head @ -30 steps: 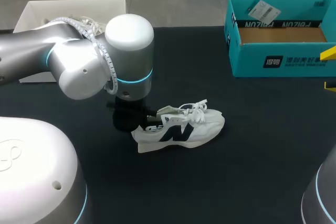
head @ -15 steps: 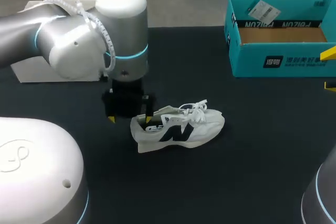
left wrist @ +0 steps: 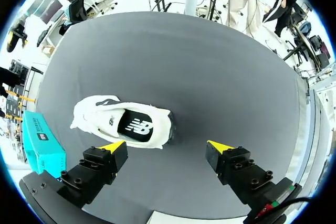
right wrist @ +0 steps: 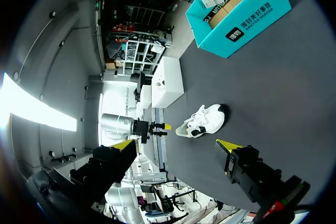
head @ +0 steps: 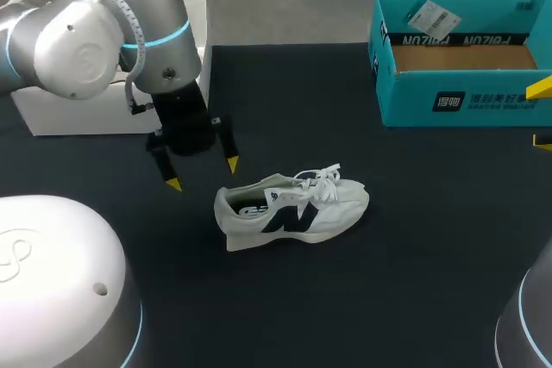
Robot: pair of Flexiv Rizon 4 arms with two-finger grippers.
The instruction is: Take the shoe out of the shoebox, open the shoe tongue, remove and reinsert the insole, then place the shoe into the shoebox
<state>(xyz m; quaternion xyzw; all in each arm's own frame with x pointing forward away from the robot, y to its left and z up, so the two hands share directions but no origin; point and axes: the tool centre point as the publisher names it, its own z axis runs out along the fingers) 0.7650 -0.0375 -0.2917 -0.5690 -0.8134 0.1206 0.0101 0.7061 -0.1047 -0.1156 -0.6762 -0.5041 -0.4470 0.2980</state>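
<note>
Judged well into the task, though not provably past its middle; out of the teal shoebox (head: 457,96) already, with the white sneaker (head: 291,208) set upright on its sole on the black table (head: 414,239), well apart from the box, heel toward the left gripper (head: 203,174) and toe pointing off to the right; seen down through the collar in the left wrist view, a black insole (left wrist: 135,128) lying flat inside the sneaker, so either not yet pulled out or already put back, and impossible to say which from here; laces loose and tongue lifted a little at the throat, but hard to call properly opened; left for certain: carrying the sneaker back into the shoebox. Hanging above the table just beside the heel, left gripper spread wide, yellow tips well apart, gripping nothing and touching nothing; off at the right, well apart from the sneaker, right gripper (right wrist: 176,144) likewise spread wide with nothing between its tips. Inside the shoebox: only a bare brown cardboard floor and a white paper tag (head: 425,15) at its far wall; no shoe in it. At the table's far left, partly behind the left arm, a white box (head: 60,114); only partly possible to see into.
</note>
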